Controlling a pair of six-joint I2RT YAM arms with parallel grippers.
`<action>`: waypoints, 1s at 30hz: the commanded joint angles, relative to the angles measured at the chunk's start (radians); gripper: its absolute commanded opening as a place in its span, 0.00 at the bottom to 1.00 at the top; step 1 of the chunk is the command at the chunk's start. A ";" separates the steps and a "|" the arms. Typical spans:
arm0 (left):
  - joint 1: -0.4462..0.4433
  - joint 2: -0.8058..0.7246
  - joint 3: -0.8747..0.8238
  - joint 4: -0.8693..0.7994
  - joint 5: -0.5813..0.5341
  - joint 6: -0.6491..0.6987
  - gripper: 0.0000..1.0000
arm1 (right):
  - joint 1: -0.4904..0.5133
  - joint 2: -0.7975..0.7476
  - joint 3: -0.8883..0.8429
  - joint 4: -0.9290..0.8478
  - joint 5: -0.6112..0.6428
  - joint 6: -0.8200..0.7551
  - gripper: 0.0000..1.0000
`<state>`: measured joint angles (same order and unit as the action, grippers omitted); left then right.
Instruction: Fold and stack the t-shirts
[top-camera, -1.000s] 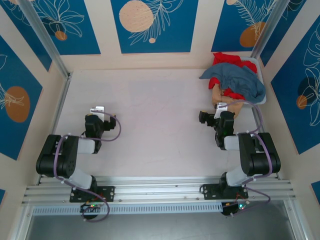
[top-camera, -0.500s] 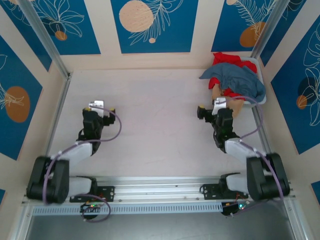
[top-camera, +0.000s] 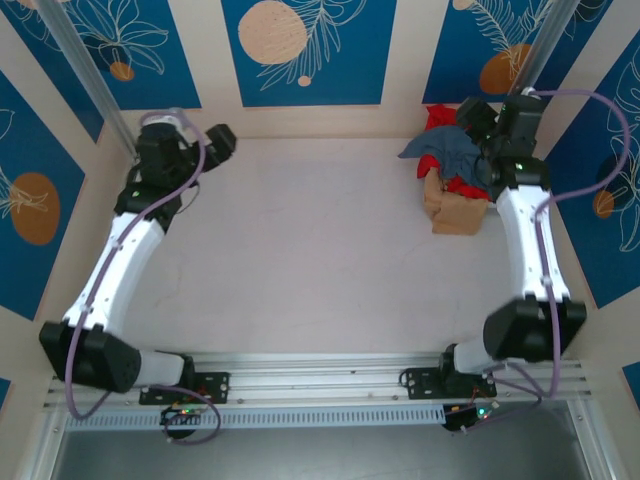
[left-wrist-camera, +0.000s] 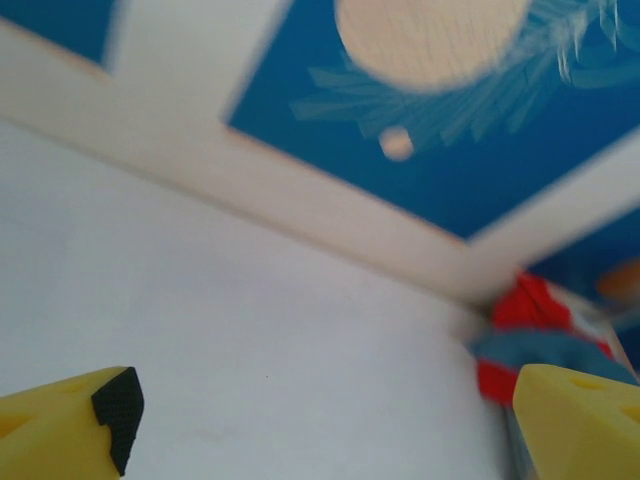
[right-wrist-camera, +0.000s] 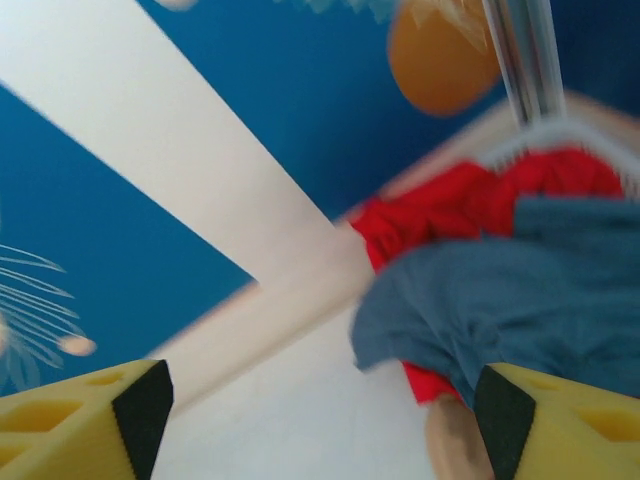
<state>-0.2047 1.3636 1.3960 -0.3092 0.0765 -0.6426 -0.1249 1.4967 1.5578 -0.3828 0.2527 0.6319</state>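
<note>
The t-shirts lie heaped in the white basket (right-wrist-camera: 560, 135), the slate blue-grey shirt (top-camera: 455, 150) draped over the red shirts (right-wrist-camera: 450, 215). It looks light and limp, so pinch its overhanging hem. The right gripper (right-wrist-camera: 320, 400) just beside the basket and the left gripper (left-wrist-camera: 330, 410) well apart from it both have jaws spread.

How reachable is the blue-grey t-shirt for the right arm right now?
Probably yes. The right gripper hangs open close to the pile. The blue-grey t-shirt lies draped over the red t-shirts, uncovered, with nothing between it and the gripper.
</note>
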 joint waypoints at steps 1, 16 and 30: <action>-0.063 0.039 0.078 -0.089 0.253 -0.053 0.92 | -0.067 0.099 0.002 -0.072 -0.145 0.079 0.78; -0.188 0.095 0.073 -0.007 0.399 -0.124 0.73 | -0.151 0.458 0.154 -0.044 -0.152 0.202 0.59; -0.188 0.100 0.124 -0.098 0.393 -0.088 0.65 | -0.139 0.548 0.217 -0.008 -0.167 0.264 0.36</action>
<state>-0.3878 1.4631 1.4857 -0.3840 0.4435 -0.7506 -0.2718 2.0212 1.7340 -0.4191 0.1139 0.8650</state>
